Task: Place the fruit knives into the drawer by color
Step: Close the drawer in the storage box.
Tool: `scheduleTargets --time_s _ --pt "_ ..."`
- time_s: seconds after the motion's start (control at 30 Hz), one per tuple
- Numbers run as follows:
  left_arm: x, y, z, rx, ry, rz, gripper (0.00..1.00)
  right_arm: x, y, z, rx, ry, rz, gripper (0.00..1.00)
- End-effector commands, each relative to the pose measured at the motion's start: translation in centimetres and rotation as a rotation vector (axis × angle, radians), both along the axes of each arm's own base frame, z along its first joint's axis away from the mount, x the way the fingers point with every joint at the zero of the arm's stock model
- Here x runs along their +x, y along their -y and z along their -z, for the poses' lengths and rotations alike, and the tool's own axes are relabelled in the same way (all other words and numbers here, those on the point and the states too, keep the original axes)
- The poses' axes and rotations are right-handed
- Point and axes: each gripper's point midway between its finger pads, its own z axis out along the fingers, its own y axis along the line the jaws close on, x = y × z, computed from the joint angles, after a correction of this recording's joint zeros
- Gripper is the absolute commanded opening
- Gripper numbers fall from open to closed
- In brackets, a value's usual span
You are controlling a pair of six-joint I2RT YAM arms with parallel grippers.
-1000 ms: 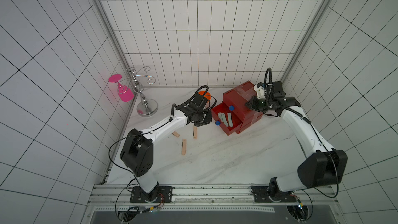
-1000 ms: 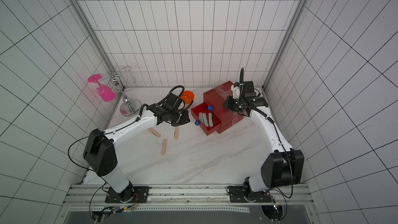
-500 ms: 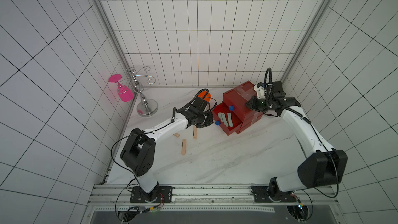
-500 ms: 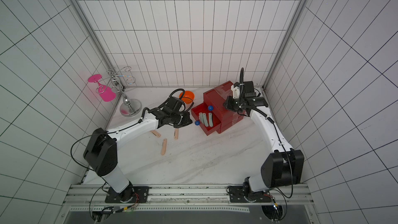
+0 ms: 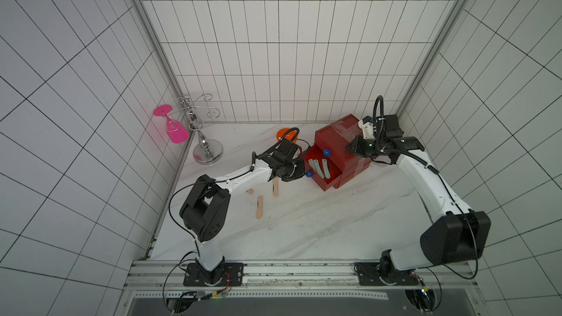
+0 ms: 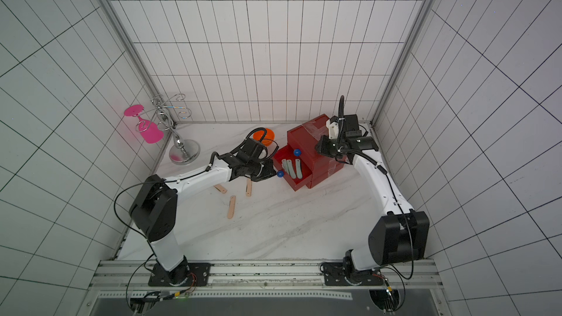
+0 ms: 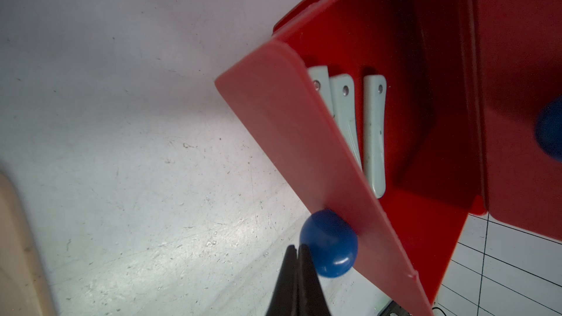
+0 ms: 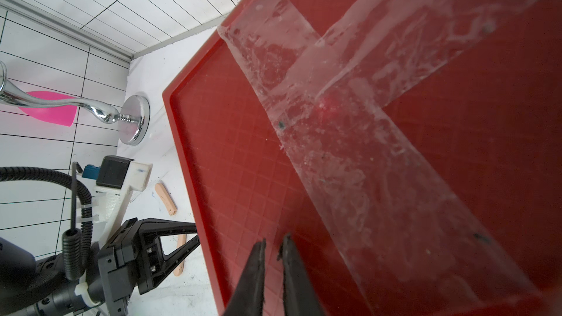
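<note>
- Top views both show, nearest the robot's base, three peach-pink plastic fruit knives (image 6: 231,207) lying flat on the white marble table (image 6: 273,232), not yet sorted. Two have their long axes running roughly away from the base; the third lies slantwise.
- Next comes your left gripper (image 7: 298,247), its black fingertips pressed together and empty, just beside the blue ball knob (image 7: 330,247). A second ago it was held higher and it has since come down to knob level, so the drop-off looks finished and a push to shut the drawer seems likely.
- Beyond it, the pulled-out red plastic drawer (image 7: 304,153) holds three mint-green fruit knives (image 7: 374,135). They lie side by side, long axes roughly along the drawer front, riveted ends all pointing one way.
- Farthest is your right gripper (image 8: 275,238), fingers a slit apart and empty, unmoved over the taped top of the red chest (image 5: 333,139).
</note>
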Motion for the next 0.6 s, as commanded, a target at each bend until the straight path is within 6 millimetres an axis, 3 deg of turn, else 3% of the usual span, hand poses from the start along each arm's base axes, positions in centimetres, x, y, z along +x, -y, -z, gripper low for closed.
scheduleTargets --time_s 0.0,0.57 --pt "1.1 2.1 -1.6 -0.066 0.044 0.008 0.0 -7.9 2.0 11.0 -0.15 -0.509 0.004 0.15" --pt "3.0 5.3 -1.5 -0.104 0.051 0.012 0.0 -8.0 1.7 11.0 -0.135 -0.514 0.001 0.16"
